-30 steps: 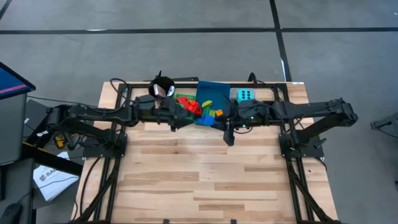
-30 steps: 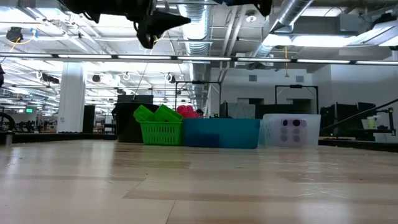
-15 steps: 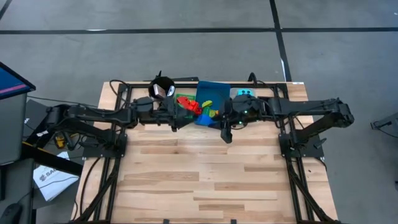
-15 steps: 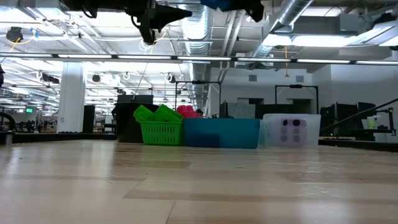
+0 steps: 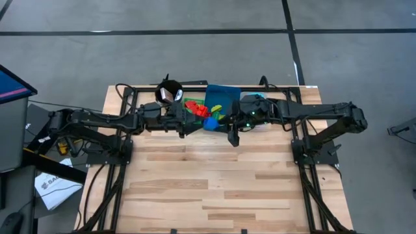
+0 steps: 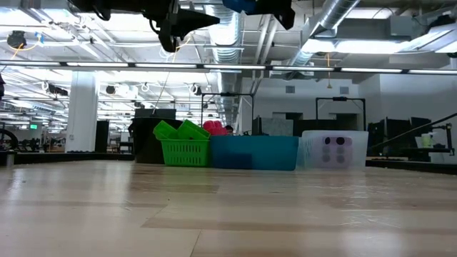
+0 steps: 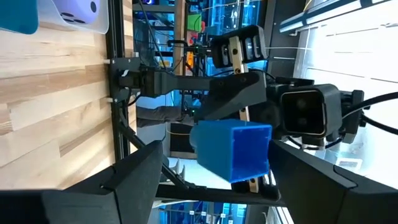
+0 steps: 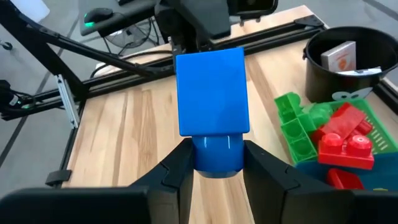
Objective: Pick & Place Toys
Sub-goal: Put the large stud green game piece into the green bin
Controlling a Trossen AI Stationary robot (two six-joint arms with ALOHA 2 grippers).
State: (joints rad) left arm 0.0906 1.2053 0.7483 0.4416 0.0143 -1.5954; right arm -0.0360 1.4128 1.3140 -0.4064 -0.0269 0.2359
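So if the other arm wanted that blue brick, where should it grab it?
Probably the free, flat-sided body of the blue brick, since the right gripper clamps only its round stud end. The left gripper, open and facing it, could come straight on and close its jaws across two opposite flat faces.

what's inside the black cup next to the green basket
In the round black plastic cup a small white card pack with an orange mark stands upright. The cup's wall hides whatever lies below it.
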